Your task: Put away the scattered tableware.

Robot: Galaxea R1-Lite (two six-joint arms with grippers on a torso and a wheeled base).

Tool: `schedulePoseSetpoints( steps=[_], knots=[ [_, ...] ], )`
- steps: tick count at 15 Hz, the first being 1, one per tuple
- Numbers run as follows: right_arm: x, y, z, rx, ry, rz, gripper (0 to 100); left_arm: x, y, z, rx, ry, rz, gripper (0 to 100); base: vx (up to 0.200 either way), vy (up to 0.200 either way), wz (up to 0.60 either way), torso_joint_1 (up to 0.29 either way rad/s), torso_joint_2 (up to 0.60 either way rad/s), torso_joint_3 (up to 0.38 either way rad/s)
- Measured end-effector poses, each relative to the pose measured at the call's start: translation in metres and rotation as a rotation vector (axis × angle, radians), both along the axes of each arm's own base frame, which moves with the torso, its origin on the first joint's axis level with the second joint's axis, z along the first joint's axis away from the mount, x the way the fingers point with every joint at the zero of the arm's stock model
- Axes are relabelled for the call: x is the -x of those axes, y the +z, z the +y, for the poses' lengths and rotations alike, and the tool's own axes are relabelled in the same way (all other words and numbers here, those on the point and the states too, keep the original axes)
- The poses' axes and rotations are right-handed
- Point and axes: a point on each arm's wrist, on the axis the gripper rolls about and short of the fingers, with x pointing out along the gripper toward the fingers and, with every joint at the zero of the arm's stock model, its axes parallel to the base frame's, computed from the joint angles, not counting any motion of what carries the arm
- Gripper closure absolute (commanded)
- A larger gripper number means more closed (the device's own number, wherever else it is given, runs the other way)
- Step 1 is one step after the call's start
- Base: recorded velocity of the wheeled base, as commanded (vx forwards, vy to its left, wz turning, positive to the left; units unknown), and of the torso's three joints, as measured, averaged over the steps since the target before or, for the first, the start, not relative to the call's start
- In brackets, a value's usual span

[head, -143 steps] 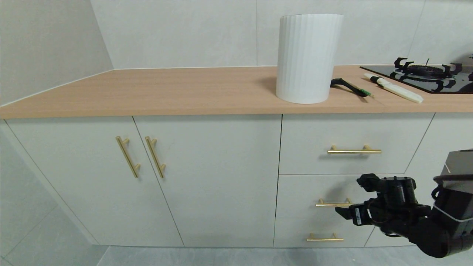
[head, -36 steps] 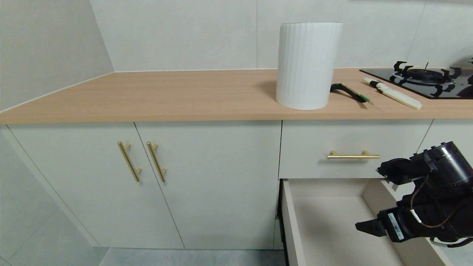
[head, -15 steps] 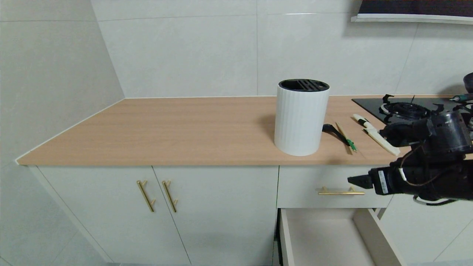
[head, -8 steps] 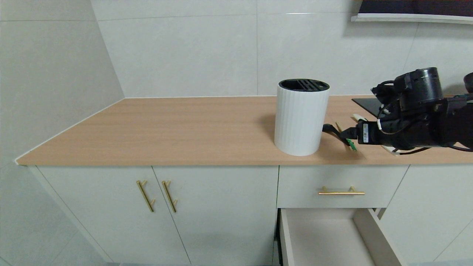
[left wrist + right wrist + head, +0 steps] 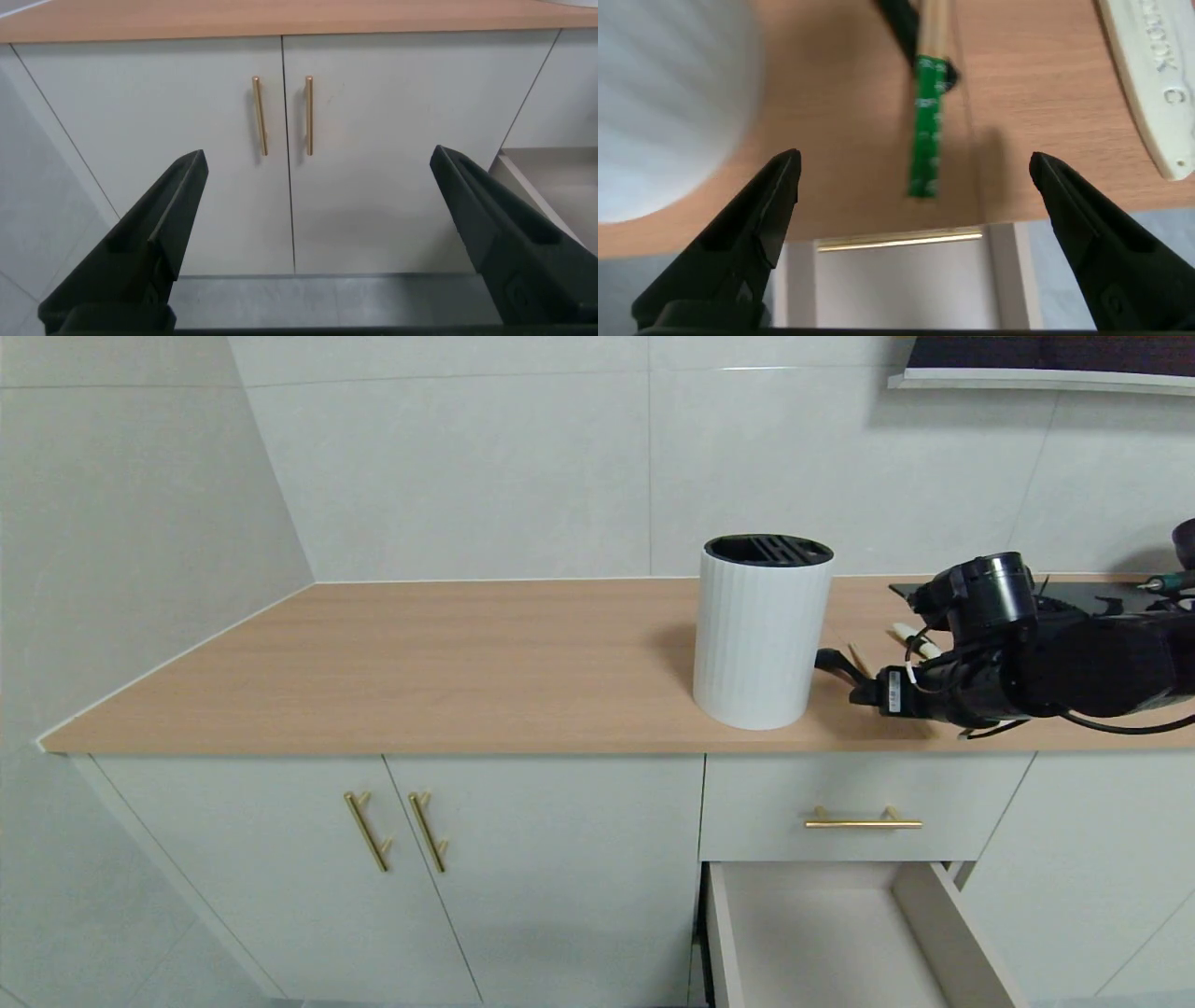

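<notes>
Grasping of the chopsticks [image 5: 924, 103], near the worktop's [image 5: 420, 663] front edge, is judged in hand. The right gripper [image 5: 911, 163] is held wide open above them. Lowering and closing are likely called for next.

The tall ribbed cylindrical holder [image 5: 761, 653] is white with vertical ridges and a black slotted top, and the wood-grain bench [image 5: 467, 663] is light brown. The curved-handled utensil [image 5: 829, 660] and the right claw [image 5: 913, 168] are black, the pale wooden chopsticks [image 5: 924, 140] have bright green ends, and the long knife [image 5: 1148, 93] is cream-white. The flat cabinet doors [image 5: 560, 877] are pale grey with brass-gold bar handles [image 5: 369, 831], and the open drawer [image 5: 822, 933] is cream inside.
</notes>
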Motion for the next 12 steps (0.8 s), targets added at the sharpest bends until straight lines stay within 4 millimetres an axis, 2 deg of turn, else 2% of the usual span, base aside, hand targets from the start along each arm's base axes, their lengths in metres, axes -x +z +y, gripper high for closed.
schedulePoseSetpoints(
  steps=[4, 5, 12],
  knots=[
    [-0.009, -0.012, -0.002, 0.008, -0.008, 0.029, 0, 0.0, 0.0, 0.0, 0.0, 0.0, 0.001, 0, 0.0, 0.0, 0.0, 0.0, 0.0, 0.0],
    [-0.01, -0.015, -0.001, 0.01, -0.008, 0.035, 100, 0.0, 0.0, 0.0, 0.0, 0.0, 0.0, 0, 0.0, 0.0, 0.0, 0.0, 0.0, 0.0],
    [-0.012, -0.014, -0.005, 0.008, -0.021, 0.034, 100, 0.0, 0.0, 0.0, 0.0, 0.0, 0.0, 0, 0.0, 0.0, 0.0, 0.0, 0.0, 0.0]
  ],
)
